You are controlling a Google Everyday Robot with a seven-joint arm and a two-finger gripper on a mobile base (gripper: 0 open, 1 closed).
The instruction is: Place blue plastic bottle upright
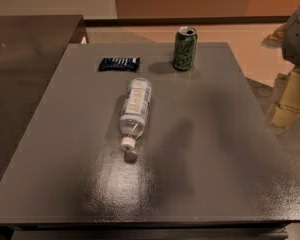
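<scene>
Dark-blue wrapper (119, 63) at back of bench (215, 159). Blue plastic bottle (135, 109) lies on its side mid-bench, cap twd near edge, so it needs standing. Green can (185, 48) upright behind. Gripper (290, 99) far right, off bench, away from the bottle, open.

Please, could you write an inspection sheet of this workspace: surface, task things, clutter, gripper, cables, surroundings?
Surface: grey table, glare patch near the front edge.
Job's things: blue plastic bottle lies on its side near the middle, white cap toward the front; not yet upright.
Clutter: green soda can upright at the back; dark-blue snack wrapper flat, left of the can.
Grippers: gripper at the right edge of the view, beyond the table's right side, apart from the bottle.
Cables: nothing seen.
Surroundings: darker table on the left.
</scene>
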